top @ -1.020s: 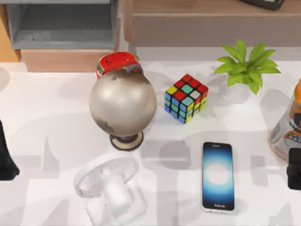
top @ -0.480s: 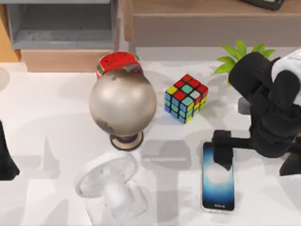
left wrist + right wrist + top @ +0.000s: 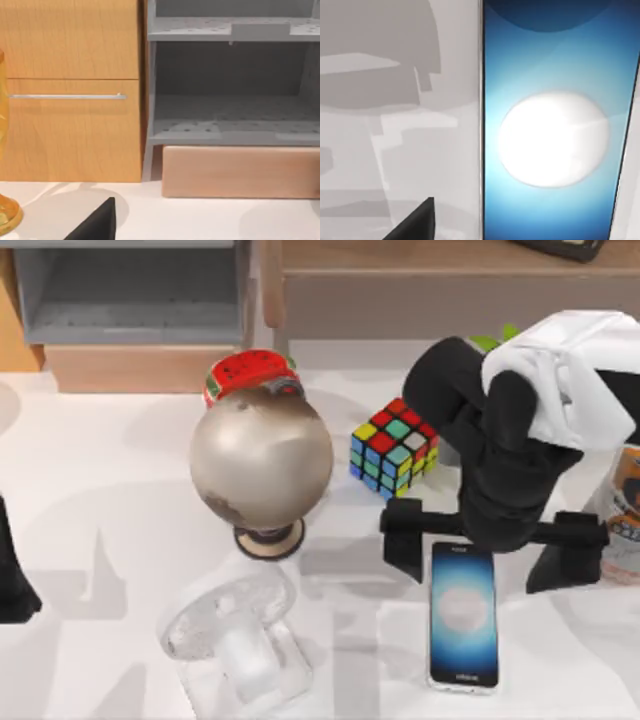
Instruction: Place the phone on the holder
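Note:
The phone (image 3: 463, 620) lies flat on the white table near the front right, its blue screen up with a white glow at its centre (image 3: 555, 140). My right gripper (image 3: 487, 543) hangs open over the phone's far end, one black finger on each side of it and wider apart than the phone. One fingertip (image 3: 415, 222) shows beside the phone's long edge in the right wrist view. The holder (image 3: 235, 635), glossy white and see-through, stands at the front left of the phone. My left arm (image 3: 12, 575) is parked at the table's left edge.
A grey globe (image 3: 260, 455) on a round foot stands behind the holder, with a red watermelon-patterned thing (image 3: 248, 370) behind it. A puzzle cube (image 3: 396, 448) sits beside my right arm. An orange bottle (image 3: 628, 502) stands far right. Wooden cabinet (image 3: 70, 90) and grey shelves (image 3: 230, 80) line the back.
My right arm has swung in from the right and moved left, covering the plant. Its fingers now straddle the phone's far end. The phone and holder have not moved.

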